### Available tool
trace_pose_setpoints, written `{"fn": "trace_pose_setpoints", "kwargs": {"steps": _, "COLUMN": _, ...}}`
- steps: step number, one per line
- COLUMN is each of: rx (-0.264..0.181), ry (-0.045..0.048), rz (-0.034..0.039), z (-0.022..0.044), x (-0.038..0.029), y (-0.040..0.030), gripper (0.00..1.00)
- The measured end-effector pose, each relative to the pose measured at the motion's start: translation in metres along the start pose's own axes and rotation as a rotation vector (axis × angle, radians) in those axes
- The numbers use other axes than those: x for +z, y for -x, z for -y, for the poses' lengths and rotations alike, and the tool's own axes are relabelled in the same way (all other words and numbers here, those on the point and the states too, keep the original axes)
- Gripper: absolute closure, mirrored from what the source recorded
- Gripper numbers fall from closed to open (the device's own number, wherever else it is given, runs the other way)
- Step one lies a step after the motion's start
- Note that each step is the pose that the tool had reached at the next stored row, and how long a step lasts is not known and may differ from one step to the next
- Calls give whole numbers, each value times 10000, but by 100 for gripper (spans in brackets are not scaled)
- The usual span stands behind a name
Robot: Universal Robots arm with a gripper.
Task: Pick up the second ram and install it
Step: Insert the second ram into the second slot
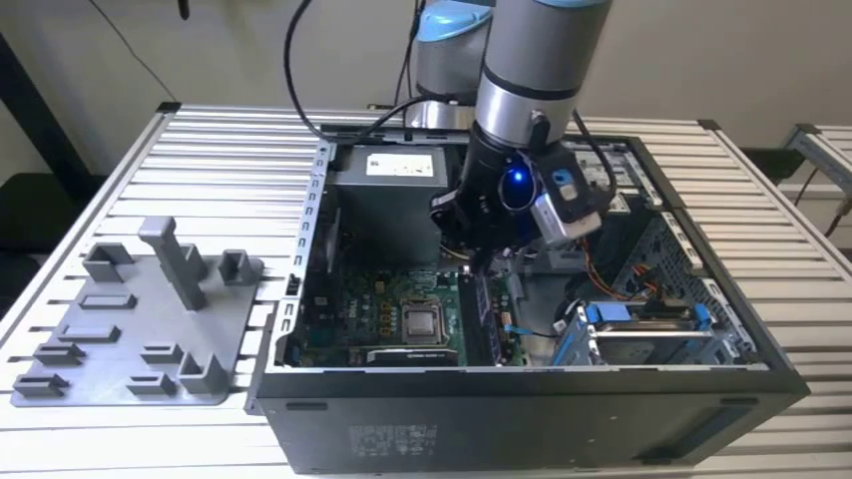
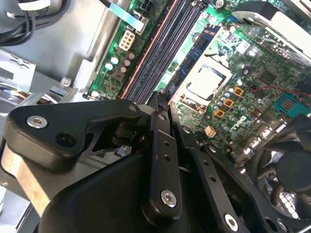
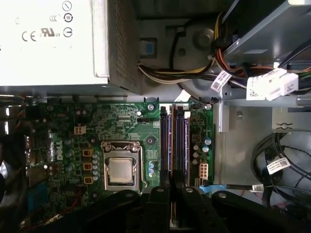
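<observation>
The claw (image 2: 163,99) hangs low inside the open computer case (image 1: 533,384), its fingers pinched close over the memory slots (image 3: 176,138), apparently gripping the second ram (image 2: 162,97) edge-on (though the second wrist view shows its blue face) to line it up above the motherboard (image 3: 121,126).

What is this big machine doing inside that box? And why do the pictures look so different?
It is a robot arm with a pincer, reaching into an open computer on a slatted table. A grey tray sits at the exterior view's left. That view comes from a camera standing apart; both wrist views come from cameras riding on the arm, looking past the pincer at the green board, its silver chip and long memory slots. The pincer hangs over those slots. It grips a memory stick.
</observation>
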State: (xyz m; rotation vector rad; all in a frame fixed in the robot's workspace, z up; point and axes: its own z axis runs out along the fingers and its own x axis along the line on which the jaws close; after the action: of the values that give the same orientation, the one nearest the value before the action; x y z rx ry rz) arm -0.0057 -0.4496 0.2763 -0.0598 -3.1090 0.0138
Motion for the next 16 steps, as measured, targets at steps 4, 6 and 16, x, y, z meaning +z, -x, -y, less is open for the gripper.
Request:
{"fn": "trace_pose_setpoints", "kwargs": {"steps": 4, "rx": 0, "ry": -32, "rz": -188, "z": 0, "x": 33, "y": 0, "gripper": 85}}
{"fn": "trace_pose_setpoints", "kwargs": {"steps": 6, "rx": 2, "ry": -48, "rz": -198, "z": 0, "x": 61, "y": 1, "gripper": 85}}
{"fn": "trace_pose_setpoints", "kwargs": {"steps": 16, "rx": 0, "ry": -49, "rz": -199, "z": 32, "x": 244, "y": 9, "gripper": 85}}
